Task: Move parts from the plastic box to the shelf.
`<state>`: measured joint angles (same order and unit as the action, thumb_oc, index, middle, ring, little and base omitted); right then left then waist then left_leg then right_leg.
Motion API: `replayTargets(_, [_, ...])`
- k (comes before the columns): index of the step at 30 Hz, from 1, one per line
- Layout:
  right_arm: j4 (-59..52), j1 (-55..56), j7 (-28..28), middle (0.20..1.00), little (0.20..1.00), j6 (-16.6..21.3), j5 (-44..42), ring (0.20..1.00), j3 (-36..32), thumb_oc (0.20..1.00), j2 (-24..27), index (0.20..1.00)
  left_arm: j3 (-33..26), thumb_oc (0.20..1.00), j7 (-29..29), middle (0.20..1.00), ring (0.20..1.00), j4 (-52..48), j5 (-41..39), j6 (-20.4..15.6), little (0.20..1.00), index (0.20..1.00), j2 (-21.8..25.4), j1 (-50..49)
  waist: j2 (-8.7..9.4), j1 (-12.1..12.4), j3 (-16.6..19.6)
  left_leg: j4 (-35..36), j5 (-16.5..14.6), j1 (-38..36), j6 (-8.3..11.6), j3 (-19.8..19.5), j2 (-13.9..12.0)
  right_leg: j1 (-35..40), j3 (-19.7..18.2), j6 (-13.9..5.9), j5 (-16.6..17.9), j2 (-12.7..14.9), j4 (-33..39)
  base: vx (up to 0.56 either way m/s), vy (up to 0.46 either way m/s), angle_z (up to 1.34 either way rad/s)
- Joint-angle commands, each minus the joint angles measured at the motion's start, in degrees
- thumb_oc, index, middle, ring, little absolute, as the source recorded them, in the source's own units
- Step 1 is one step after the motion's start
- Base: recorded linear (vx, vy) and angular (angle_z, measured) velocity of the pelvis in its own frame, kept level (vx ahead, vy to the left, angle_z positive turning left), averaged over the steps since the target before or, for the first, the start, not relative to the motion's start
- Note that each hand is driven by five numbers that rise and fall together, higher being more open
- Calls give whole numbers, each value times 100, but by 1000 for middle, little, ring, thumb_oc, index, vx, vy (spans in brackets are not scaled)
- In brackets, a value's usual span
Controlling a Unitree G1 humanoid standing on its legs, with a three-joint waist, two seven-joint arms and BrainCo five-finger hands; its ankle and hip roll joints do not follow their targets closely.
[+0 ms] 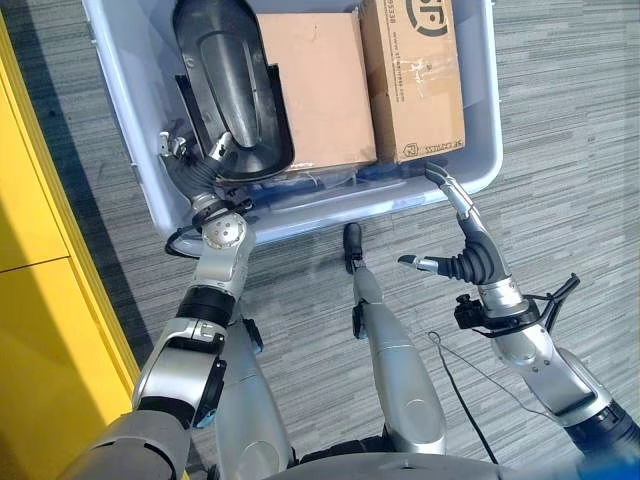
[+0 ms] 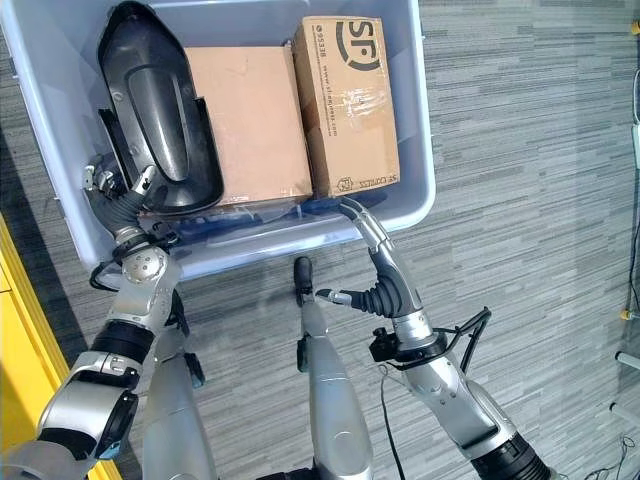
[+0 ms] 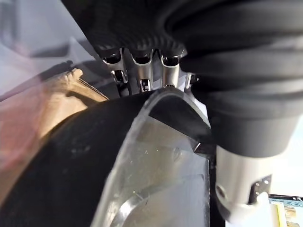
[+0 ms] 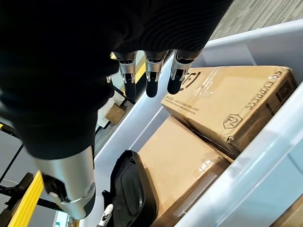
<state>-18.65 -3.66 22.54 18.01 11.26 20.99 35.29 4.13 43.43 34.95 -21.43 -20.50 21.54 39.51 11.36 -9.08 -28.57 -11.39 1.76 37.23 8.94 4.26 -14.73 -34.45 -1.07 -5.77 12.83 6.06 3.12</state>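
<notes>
A large black moulded plastic part (image 1: 225,70) lies along the left side of the pale blue plastic box (image 1: 482,110). My left hand (image 1: 200,165) reaches over the box's near wall. Its fingers (image 3: 143,75) and thumb are spread at the near rim of the black part (image 3: 61,165). My right hand (image 1: 470,255) hovers over the floor just outside the box's near right corner, open. Its fingers (image 4: 151,75) are straight and point at the rim, holding nothing.
Two cardboard boxes fill the rest of the plastic box: a plain flat one (image 1: 315,85) in the middle and a printed one (image 1: 415,70) on the right. A yellow shelf unit (image 1: 40,300) stands along the left. Grey striped carpet (image 1: 560,200) surrounds the box.
</notes>
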Motion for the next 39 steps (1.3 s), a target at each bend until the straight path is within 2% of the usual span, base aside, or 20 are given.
replayTargets(1, [-201, 62, -24, 1000, 1000, 429, -250, 1000, -156, 1000, 314, 1000, -309, 1000, -100, 1000, 1000, 956, -326, 224, 1000, 1000, 577, 382, 30, -100, 232, 64, 114, -238, -60, -56, -85, 362, -102, -561, -615, 508, -1043, 0, 0, 0])
replayTargets(4, [-216, 80, -78, 1000, 1000, 467, -314, 1000, -116, 1000, 359, 1000, -154, 1000, -261, 1000, 1000, 1457, -326, 420, 1000, 1000, 722, 675, 42, -154, 267, 47, 109, -186, -60, -55, -89, 307, -117, -568, -599, 494, -1048, 0, 1, -1])
replayTargets(6, [-279, 167, -130, 1000, 1000, 510, -395, 1000, -130, 1000, 449, 1000, 30, 1000, -489, 1000, 1000, 2070, -282, 704, 1000, 1000, 892, 1036, 53, -221, 291, -13, 94, -92, -56, -67, -93, 227, -134, -569, -593, 477, -1068, 0, -2, -2])
replayTargets(10, [-322, 215, -219, 1000, 1000, 540, -462, 1000, -129, 1000, 530, 1000, 207, 1000, -668, 1000, 1000, 2496, -194, 935, 1000, 1000, 995, 1352, 56, -267, 303, -69, 75, 4, -55, -78, -90, 164, -158, -572, -589, 461, -1080, 0, 0, 0])
replayTargets(11, [-332, 227, -245, 1000, 1000, 544, -507, 1000, -124, 1000, 532, 1000, 278, 846, -768, 846, 846, 2579, -156, 989, 846, 846, 1009, 1390, 57, -281, 306, -81, 78, 23, -56, -81, -88, 141, -156, -573, -582, 463, -1081, 86, 8, 2])
replayTargets(12, [-351, 247, -272, 1000, 1000, 545, -524, 1000, -142, 1000, 542, 1000, 346, 495, -844, 495, 495, 2729, 8, 1128, 495, 495, 1062, 1415, 34, -289, 350, -89, -100, -32, -18, -117, -103, 187, -158, -593, -709, 444, -1092, 0, 0, 0])
replayTargets(13, [-372, 280, -309, 1000, 1000, 551, -540, 1000, -178, 1000, 556, 1000, 409, 200, -858, 200, 200, 2734, 75, 1154, 200, 200, 1074, 1464, 48, -294, 318, -105, 71, 61, -61, -89, -83, 117, -169, -575, -578, 458, -1088, -6, 8, -10])
replayTargets(20, [-374, 386, -462, 1000, 1000, 505, -612, 1000, -223, 1000, 537, 1000, 526, 200, -1111, 200, 200, 2715, 88, 1167, 200, 200, 1060, 1428, -30, -263, 360, -51, 89, -31, -62, -83, -58, 190, -139, -583, -577, 470, -1076, -16, 7, 2])
replayTargets(23, [-261, 399, -506, 1000, 1000, 406, -529, 1000, -238, 1000, 436, 1000, 441, 200, -1174, 200, 200, 2160, -66, 973, 200, 200, 914, 895, -135, -133, 432, 85, 122, -295, -64, -94, -27, 423, -102, -587, -585, 523, -1036, 3, 3, -1])
replayTargets(34, [4, 393, -593, 1000, 1000, 235, -367, 1000, -270, 1000, 277, 1000, 50, 200, -1353, 200, 200, 1373, -269, 741, 200, 200, 605, -306, -318, 94, 625, 409, 194, -998, -59, -24, 18, 1005, -36, -583, -627, 655, -929, 14, 9, -1])
replayTargets(39, [155, 442, -663, 1000, 1000, 149, -260, 1000, -403, 1000, 191, 1000, -70, 200, -1439, 200, 200, 340, -385, 425, 200, 200, 452, -989, -490, 245, 809, 654, 256, -1415, -52, -19, 45, 1343, 28, -582, -662, 762, -822, 61, 23, 8])
